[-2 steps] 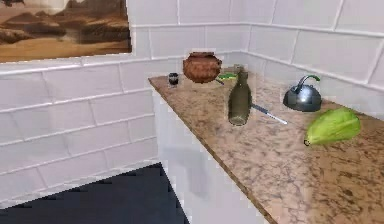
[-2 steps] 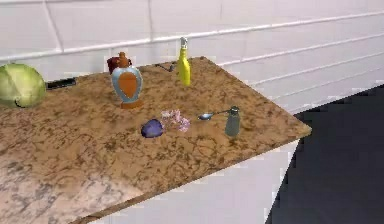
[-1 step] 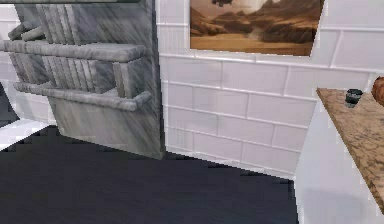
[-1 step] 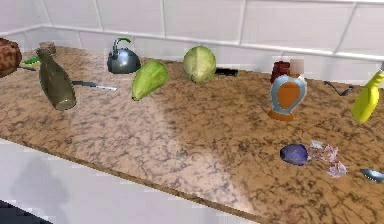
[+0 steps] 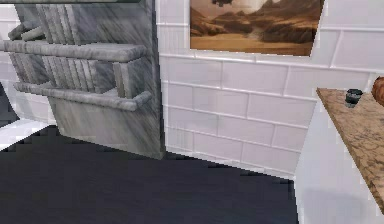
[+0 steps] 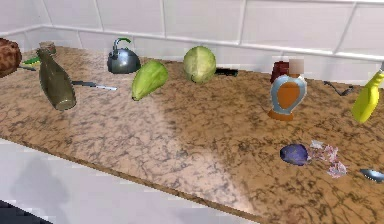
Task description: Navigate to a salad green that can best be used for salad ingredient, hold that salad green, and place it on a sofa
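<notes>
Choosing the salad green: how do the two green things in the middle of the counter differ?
The round green head is ball-shaped and duller green; the tapered green thing narrows toward one end and is brighter. The round green head sits nearer the wall, the tapered green thing nearer the kettle. Both rest on the counter.

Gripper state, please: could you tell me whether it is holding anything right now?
Gripper: cannot be told from these pictures; the round green head rests on the counter.

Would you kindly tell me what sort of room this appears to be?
Probably a kitchen: a speckled stone countertop carries a kettle, a round green lettuce and a dark bottle.
</notes>
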Motion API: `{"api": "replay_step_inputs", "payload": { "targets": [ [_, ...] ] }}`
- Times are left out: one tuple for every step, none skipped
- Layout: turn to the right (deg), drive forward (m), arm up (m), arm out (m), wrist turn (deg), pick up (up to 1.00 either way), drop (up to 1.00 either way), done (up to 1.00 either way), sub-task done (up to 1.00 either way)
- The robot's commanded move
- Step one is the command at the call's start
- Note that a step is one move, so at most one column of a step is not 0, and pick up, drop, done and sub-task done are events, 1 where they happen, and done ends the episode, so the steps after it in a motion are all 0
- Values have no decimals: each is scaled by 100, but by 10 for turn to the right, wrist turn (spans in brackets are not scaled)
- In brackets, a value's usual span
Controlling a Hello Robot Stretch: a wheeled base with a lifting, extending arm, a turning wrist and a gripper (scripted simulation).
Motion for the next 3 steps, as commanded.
{"api": "replay_step_inputs", "payload": {
  "targets": [
    [0,0,38,0,0,0,0,0,0],
    [0,0,0,50,0,0,0,0,0],
    [0,0,0,0,450,0,0,0,0]
  ]
}}
